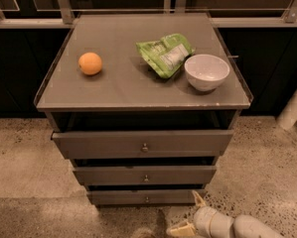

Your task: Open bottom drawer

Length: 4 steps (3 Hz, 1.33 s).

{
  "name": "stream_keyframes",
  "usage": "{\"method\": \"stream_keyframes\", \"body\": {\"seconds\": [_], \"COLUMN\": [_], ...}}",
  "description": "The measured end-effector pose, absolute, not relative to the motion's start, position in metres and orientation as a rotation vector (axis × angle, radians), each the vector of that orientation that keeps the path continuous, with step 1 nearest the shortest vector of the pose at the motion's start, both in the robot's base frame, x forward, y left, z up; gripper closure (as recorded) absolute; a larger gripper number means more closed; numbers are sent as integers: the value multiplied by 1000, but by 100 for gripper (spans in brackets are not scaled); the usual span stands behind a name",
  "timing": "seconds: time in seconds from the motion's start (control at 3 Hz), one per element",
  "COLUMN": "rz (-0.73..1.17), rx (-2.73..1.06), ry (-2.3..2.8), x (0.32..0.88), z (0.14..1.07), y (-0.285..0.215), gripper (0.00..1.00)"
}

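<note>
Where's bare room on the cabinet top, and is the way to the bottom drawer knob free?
Cabinet top: bare along the front edge and between the orange and the green bag. Crowded at right, bag beside white bowl. The gripper, open, sits low, right of the knob on the bottom drawer; nothing stands between them.

Counted: one grey cabinet (138, 90) with three drawers, the bottom drawer (113, 198) included, and three knobs (145, 147), one per drawer; on the cabinet's top, one orange (90, 63), one green bag (164, 54), one white bowl (206, 72); one gripper (187, 213), its two fingers spread apart, low by the cabinet's front right corner.
</note>
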State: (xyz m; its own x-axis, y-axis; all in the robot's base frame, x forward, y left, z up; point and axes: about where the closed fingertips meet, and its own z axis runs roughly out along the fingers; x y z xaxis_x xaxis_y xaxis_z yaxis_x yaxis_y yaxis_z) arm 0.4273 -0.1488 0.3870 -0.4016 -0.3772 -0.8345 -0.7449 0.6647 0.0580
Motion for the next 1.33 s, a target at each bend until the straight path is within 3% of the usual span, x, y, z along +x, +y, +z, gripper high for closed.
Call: {"method": "stream_keyframes", "body": {"seconds": [0.67, 1.33], "rz": [470, 454], "rx": [-885, -867], "ry": [2125, 2141], "x": [453, 450], "z": [306, 288], "y": [-147, -138], "gripper": [0, 0]}}
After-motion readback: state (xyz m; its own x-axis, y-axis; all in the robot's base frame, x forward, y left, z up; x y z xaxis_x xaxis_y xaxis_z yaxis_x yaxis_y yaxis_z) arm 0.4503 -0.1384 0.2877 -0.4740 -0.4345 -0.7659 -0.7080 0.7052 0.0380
